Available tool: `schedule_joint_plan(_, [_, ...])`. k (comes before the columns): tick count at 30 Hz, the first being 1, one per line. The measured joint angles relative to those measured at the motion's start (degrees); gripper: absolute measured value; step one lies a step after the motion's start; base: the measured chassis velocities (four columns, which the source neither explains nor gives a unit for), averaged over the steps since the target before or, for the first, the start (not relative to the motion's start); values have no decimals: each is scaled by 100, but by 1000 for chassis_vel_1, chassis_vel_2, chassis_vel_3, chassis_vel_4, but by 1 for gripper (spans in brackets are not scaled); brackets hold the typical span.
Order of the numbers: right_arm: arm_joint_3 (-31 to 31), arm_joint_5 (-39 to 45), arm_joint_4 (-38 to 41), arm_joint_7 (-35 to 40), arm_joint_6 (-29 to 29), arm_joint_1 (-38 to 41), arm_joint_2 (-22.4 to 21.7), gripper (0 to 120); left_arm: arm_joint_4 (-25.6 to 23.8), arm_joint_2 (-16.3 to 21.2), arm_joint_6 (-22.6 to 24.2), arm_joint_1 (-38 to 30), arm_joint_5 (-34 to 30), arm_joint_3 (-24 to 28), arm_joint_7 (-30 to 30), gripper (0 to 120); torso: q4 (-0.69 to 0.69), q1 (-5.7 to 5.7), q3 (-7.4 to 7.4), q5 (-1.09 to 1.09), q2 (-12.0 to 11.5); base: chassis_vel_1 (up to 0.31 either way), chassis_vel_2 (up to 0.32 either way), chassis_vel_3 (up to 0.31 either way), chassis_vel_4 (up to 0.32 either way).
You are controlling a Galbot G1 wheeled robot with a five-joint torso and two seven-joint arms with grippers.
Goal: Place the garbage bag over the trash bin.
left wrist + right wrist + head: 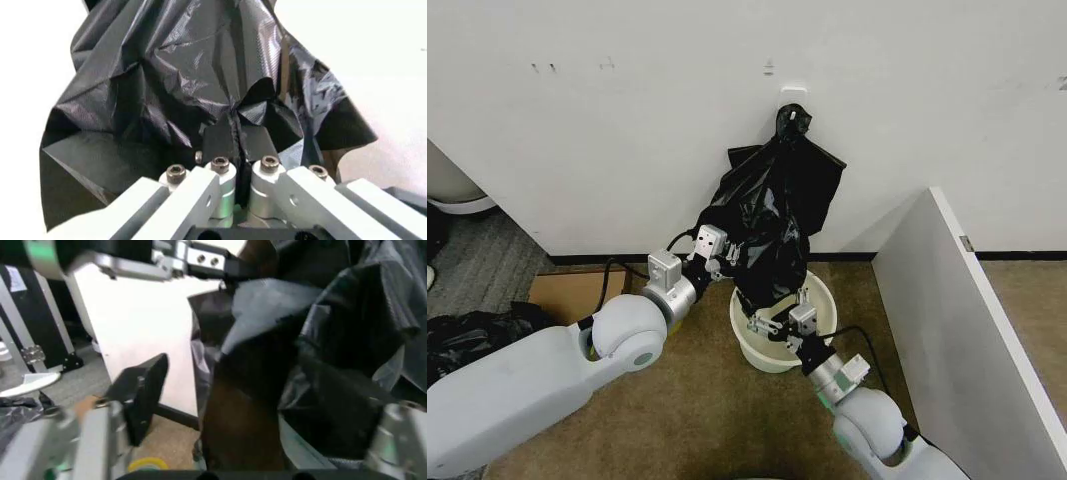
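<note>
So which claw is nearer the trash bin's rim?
Right. The right claw sits over the trash bin opening; the left claw, shut on the garbage bag, is above, beside it.

The wrinkly glossy black plastic garbage bag (772, 225) hangs above the round white plastic trash bin (825, 300), leaving its mouth mostly open. A white partition panel (947, 300) stands near on the right; brown carpet floor (697, 400) in front lies open.

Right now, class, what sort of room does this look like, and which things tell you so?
Probably an office or lab corner: brown carpet, a plain white wall, a white partition, and a bin on the floor.
</note>
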Motion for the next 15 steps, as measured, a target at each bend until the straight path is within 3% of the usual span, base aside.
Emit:
schedule_joint_plan(3, [-4,65,-71,79,-72,87,-16,58,-45,24,3,-20,-2,-4,-5,0,-1,0,0,0,0,0,0,0,0])
schedule_joint_plan(6, [-47,123,-109,140,-150,137,-24,52,-63,47,3,-23,-4,-22,-5,0,0,0,0,0,0,0,0,0,0])
schedule_joint_plan(10, [-88,131,-233,249,-223,204,9,34,-87,85,3,-8,-14,-73,-5,0,-1,0,0,0,0,0,0,0,0])
schedule_joint_plan(12, [-87,134,-236,264,-233,203,8,32,-97,95,2,-8,-14,-73,-4,0,-1,0,0,0,0,0,0,0,0])
schedule_joint_plan(15, [-49,140,-238,365,-297,178,-30,16,-174,181,0,-16,-17,-84,8,0,0,0,0,0,0,0,0,0,0])
